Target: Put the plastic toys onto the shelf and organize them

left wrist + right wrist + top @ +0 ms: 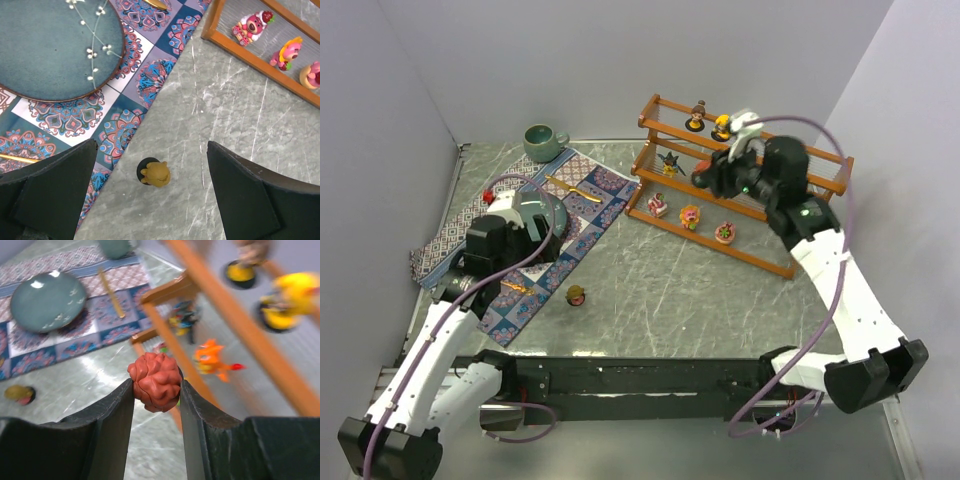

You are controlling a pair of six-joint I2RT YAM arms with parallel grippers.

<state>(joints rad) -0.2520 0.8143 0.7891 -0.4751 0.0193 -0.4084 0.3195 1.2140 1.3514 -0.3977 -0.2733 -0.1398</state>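
The shelf (760, 205) stands at the back right, with several toys on its tiers. My right gripper (705, 177) is at the middle tier, shut on a lumpy red toy (156, 381). In the right wrist view an orange toy (212, 361) and a dark spiky toy (183, 317) stand on the shelf (175, 290) just beyond it. A yellow-brown toy on a black base (576, 295) stands on the table. My left gripper (150, 200) is open, high above that toy (155, 173). Pink toys (252, 25) stand on the lowest tier.
A patterned cloth mat (585, 215) lies at the left with a teal plate (542, 208) and gold cutlery (565, 187) on it. A green mug (543, 142) stands at the back. A small red thing (488, 196) lies by the plate's left side.
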